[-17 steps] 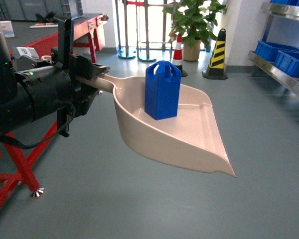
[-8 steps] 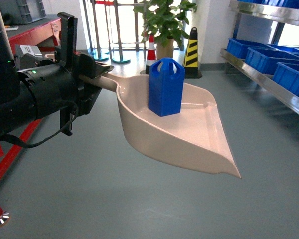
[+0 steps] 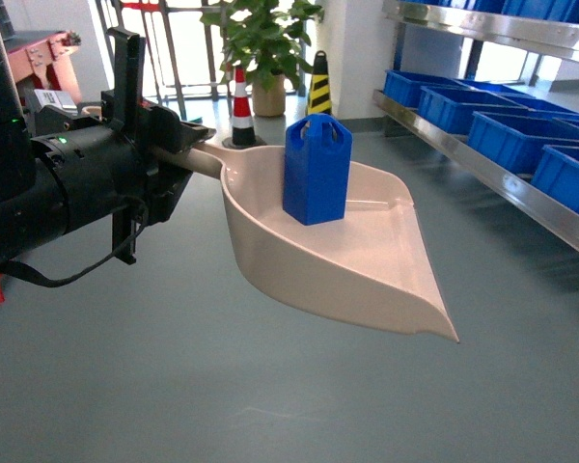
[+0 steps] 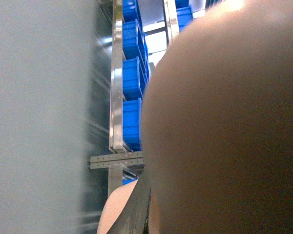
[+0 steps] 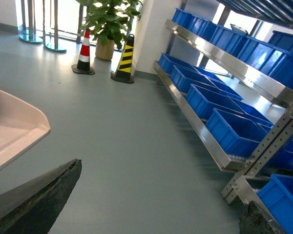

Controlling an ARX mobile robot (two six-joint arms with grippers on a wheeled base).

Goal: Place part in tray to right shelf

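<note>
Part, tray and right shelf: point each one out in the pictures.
part (image 3: 317, 178), head view, on its blue front face.
tray (image 3: 367, 275), head view, on its bare beige floor in front of the part.
right shelf (image 5: 219, 54), right wrist view, on the shiny front rail of its upper level.

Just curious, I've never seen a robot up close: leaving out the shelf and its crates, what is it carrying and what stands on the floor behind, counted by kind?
Blue part: 1
Beige tray: 1
Traffic cones: 2, red-and-white cone, black-and-yellow cone
Potted plant: 1
Total: 5
</note>
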